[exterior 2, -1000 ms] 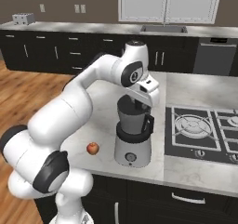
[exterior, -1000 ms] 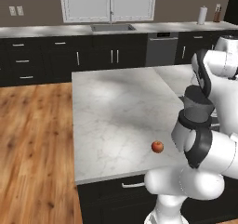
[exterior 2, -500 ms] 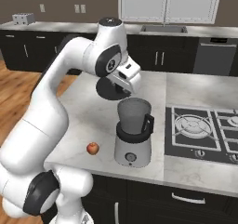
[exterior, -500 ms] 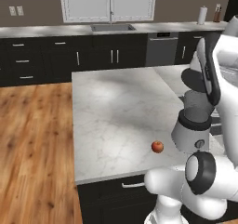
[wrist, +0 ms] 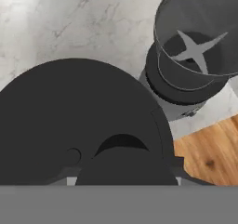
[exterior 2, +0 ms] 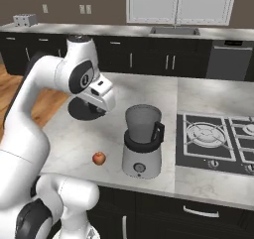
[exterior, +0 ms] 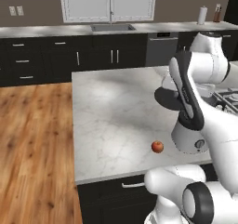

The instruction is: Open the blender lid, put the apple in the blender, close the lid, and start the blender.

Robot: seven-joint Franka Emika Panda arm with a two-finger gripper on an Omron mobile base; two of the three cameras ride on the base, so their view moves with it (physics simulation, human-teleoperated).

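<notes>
Gripper (exterior 2: 89, 106) was clamped narrow on the blender lid (exterior 2: 85, 110), holding the black disc in the air over the counter (exterior 2: 59, 129), left of the blender (exterior 2: 142, 141). The jar stood open, with its blade visible in the hand view. Apple (exterior 2: 99, 158) sat on the counter near the blender base, untouched.

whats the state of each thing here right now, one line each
blender: jar open, lid off, blade showing, nothing inside
blender lid: off the jar, held in the air beside it
apple: on the counter, left of the blender base
gripper: shut on the lid
</notes>
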